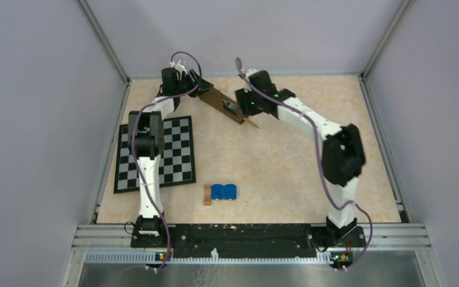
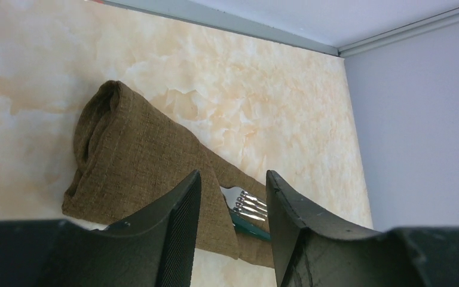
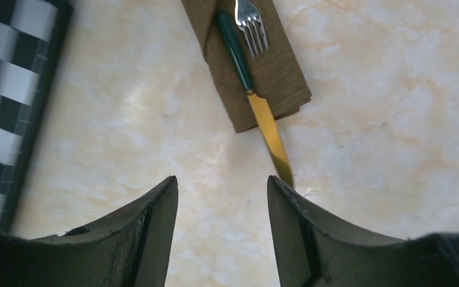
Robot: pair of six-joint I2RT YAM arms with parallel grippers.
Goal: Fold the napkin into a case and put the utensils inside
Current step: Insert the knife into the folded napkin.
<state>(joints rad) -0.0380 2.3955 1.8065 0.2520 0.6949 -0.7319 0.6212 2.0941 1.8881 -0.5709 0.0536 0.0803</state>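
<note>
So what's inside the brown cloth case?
A silver fork and a green-handled knife lie in the case. The knife's gold blade pokes out onto the table. The fork's handle is hidden, as is anything deeper under the cloth.

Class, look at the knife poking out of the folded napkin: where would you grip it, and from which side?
Probably the knife's gold blade, where it lies bare on the table past the napkin's end. Come from above, pinching across its narrow width; the green handle sits against cloth beside the fork.
</note>
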